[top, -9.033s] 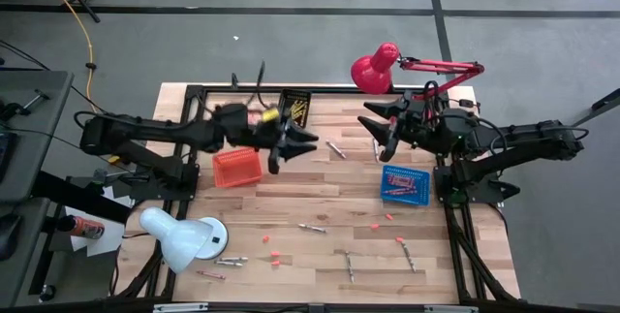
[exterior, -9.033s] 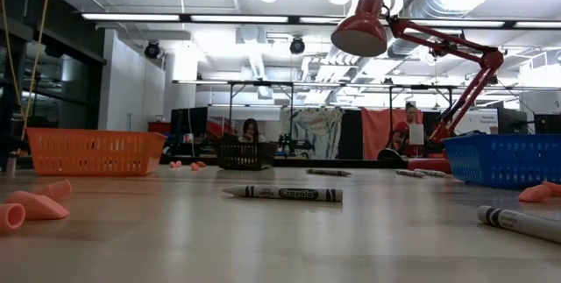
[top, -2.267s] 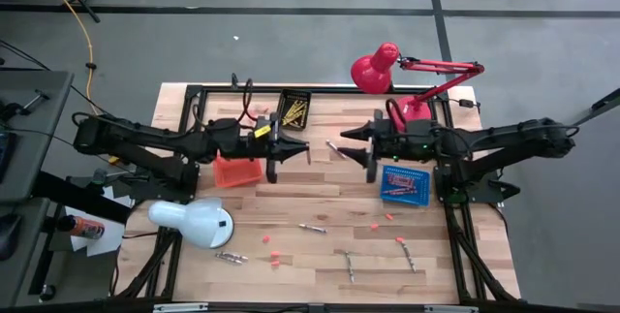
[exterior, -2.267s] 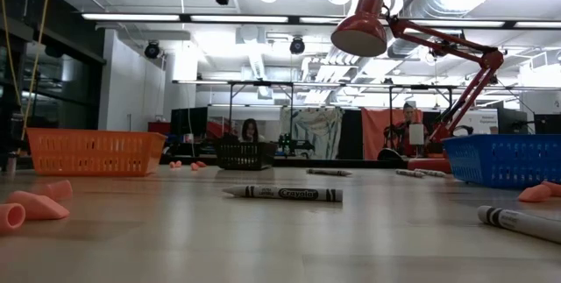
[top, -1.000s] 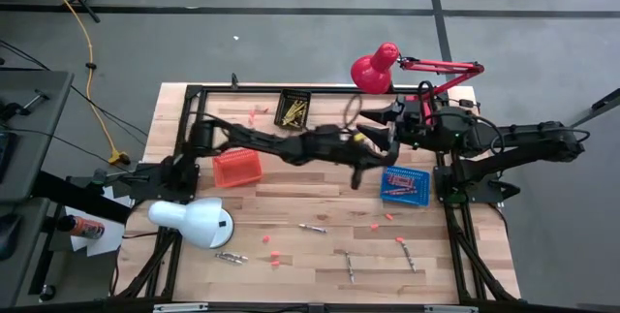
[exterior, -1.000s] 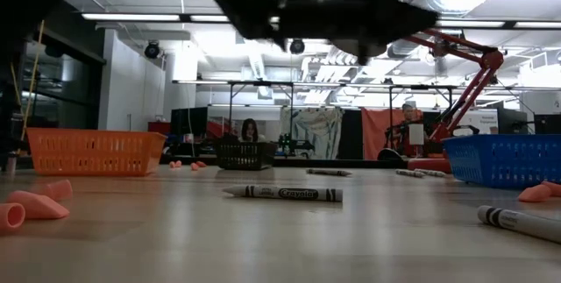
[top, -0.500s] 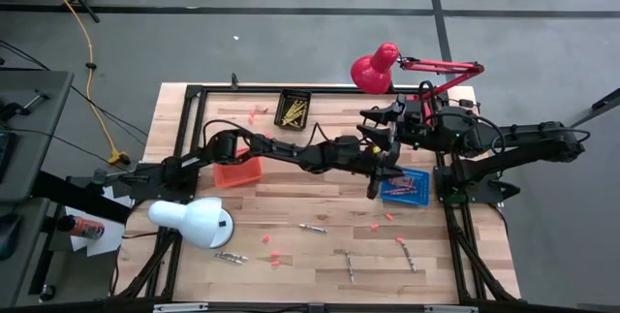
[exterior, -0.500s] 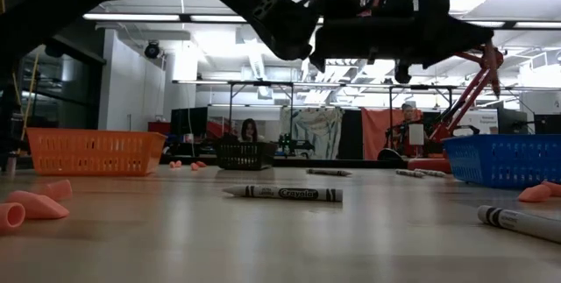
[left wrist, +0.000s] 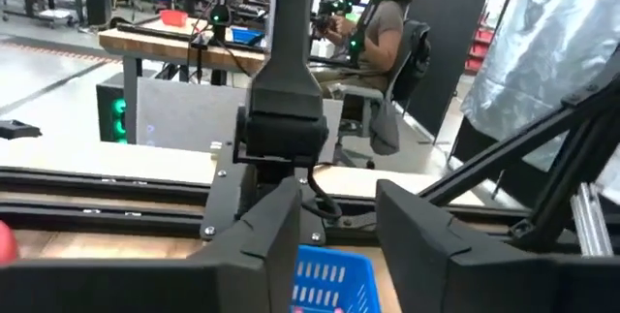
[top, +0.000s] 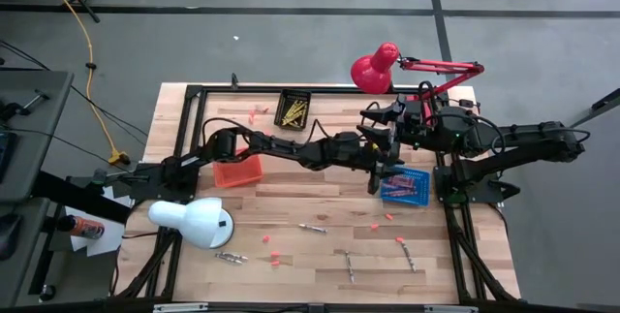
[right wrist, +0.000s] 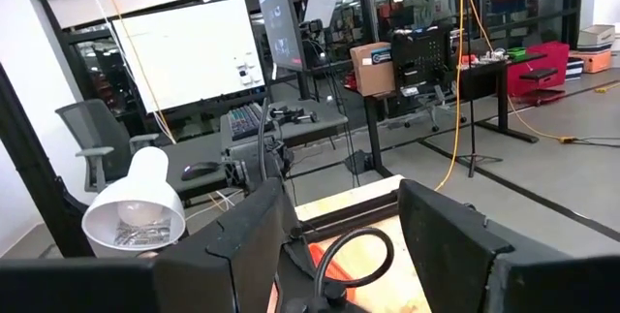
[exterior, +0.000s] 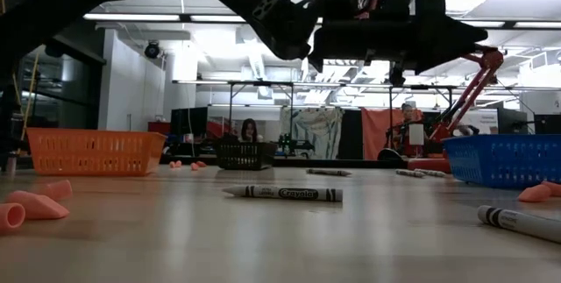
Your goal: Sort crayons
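Note:
Loose crayons lie flat on the near half of the table: one [top: 312,227] [exterior: 282,193] mid-table, two [top: 350,265] [top: 407,255] farther right, a bunch [top: 231,258] near left. Yellow crayons fill a black basket [top: 294,109] at the far edge. A blue basket [top: 407,185] [left wrist: 329,284] at the right holds red-pink ones. My left gripper [top: 381,179] [left wrist: 337,245] hangs open over that basket's left rim, with nothing between its fingers. My right gripper [top: 380,121] [right wrist: 339,245] waits open, raised, beyond the blue basket.
An orange basket [top: 237,168] [exterior: 95,152] stands under the left arm. A white lamp [top: 189,221] sits near left, a red lamp [top: 376,68] at the far right. Pink crumbs [top: 269,240] [exterior: 35,204] dot the near table. A person sits beyond the table [left wrist: 383,22].
My left arm has stretched toward the table's right edge and sunk a little, bringing its gripper from mid-table to the blue basket's left rim. The right arm has kept still.

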Robot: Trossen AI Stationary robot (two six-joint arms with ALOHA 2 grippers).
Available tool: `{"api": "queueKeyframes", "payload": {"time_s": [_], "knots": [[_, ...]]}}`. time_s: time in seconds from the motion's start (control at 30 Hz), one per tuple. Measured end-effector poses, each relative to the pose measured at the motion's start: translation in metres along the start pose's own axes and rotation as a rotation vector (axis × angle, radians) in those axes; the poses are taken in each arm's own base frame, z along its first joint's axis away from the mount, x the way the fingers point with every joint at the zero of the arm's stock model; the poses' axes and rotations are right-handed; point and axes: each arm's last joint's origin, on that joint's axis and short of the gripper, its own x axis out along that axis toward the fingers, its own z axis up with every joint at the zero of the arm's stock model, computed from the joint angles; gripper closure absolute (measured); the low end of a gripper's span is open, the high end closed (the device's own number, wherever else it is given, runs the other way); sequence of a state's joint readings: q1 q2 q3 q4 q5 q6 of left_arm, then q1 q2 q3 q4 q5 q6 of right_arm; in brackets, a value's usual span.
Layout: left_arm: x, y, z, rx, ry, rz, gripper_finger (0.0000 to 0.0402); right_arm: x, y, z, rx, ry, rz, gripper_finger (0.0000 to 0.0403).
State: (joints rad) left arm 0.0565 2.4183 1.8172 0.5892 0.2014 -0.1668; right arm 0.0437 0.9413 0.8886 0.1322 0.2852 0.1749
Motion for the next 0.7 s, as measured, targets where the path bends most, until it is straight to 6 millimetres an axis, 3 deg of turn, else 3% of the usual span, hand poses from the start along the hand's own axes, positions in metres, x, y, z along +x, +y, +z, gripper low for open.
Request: {"api": "queueKeyframes", "payload": {"time_s": [0.17, 0.33, 0.47, 0.57, 0.7], "knots": [[-0.020, 0.023, 0.041, -0.031, 0.085, -0.051, 0.0258, 0.000, 0.000, 0.000, -0.002, -0.001, 0.000, 0.0203], [-0.059, 0.056, 0.078, -0.103, 0.285, -0.108, 0.0260, 0.000, 0.000, 0.001, -0.025, -0.007, 0.001, 0.0203], [-0.093, 0.071, 0.110, -0.106, 0.343, -0.127, 0.0269, 0.000, 0.000, 0.000, -0.025, -0.005, 0.001, 0.0203], [-0.117, 0.066, 0.127, -0.099, 0.332, -0.120, 0.0274, 0.000, 0.000, 0.000, -0.041, 0.000, 0.000, 0.0203], [-0.151, 0.044, 0.143, -0.080, 0.268, -0.121, 0.0277, 0.000, 0.000, 0.000, -0.069, 0.001, 0.000, 0.0203]]}}
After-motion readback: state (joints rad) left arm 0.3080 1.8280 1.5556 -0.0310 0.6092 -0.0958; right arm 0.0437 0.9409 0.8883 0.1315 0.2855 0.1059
